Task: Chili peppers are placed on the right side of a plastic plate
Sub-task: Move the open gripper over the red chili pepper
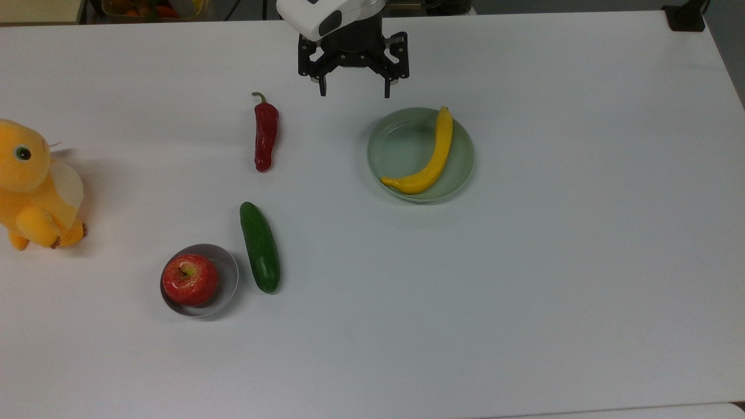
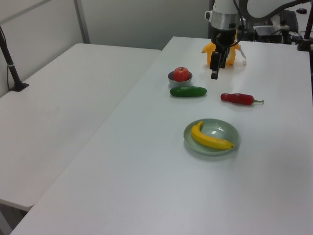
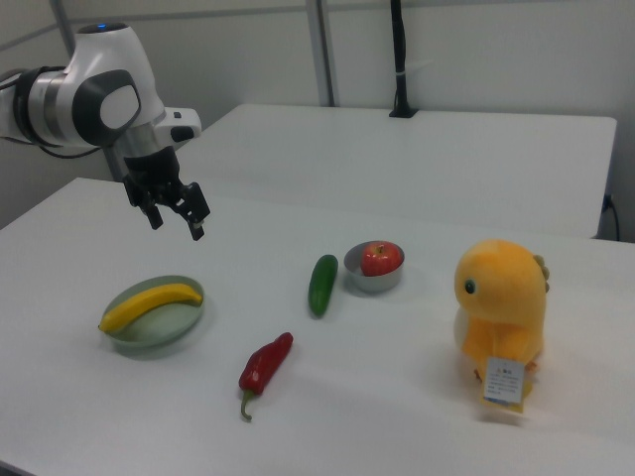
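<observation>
Pepper not yet picked up

Pincer (image 1: 354, 92) hangs wide and empty above the desk (image 1: 582, 262). Pepper (image 1: 266, 136) lies off the top view's left of it, long axis toward the camera, well apart from plate (image 1: 400, 145) holding a banana (image 1: 430, 157)

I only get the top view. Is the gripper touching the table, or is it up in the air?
Observer: It's up in the air. In the right view the gripper hangs well above the table and touches nothing.
Operator: My picture cuts off the yellow toy. Is anything on it?
Observer: Yes. In the right view the plush toy has a white paper tag hanging at its front.
Operator: Is there anything past the edge of my table?
Observer: Yes. A second white table stands right beside it, on the left view's left.
</observation>
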Controlling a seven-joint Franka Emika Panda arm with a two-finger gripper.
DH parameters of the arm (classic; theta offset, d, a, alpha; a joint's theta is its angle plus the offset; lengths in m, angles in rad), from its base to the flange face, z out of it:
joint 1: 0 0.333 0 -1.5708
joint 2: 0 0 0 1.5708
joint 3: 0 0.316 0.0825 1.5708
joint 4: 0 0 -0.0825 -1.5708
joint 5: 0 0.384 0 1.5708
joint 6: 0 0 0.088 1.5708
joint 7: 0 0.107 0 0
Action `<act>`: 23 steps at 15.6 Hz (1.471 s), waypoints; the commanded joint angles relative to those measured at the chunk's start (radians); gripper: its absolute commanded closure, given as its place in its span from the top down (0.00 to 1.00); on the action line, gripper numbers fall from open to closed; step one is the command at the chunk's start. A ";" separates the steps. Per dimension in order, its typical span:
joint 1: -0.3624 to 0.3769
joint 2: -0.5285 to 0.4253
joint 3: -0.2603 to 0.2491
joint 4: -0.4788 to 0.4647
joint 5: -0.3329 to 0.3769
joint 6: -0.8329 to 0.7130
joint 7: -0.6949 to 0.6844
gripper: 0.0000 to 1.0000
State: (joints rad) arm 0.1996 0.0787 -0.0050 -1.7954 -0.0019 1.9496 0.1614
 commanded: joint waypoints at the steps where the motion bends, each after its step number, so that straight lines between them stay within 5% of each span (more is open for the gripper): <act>1: 0.004 -0.043 -0.010 -0.067 0.002 0.009 -0.026 1.00; 20: -0.046 -0.042 -0.013 -0.093 -0.029 0.012 -0.028 1.00; 23: -0.074 -0.025 -0.047 -0.104 -0.052 0.012 -0.040 1.00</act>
State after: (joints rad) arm 0.1455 0.0771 -0.0135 -1.8471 -0.0323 1.9495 0.1574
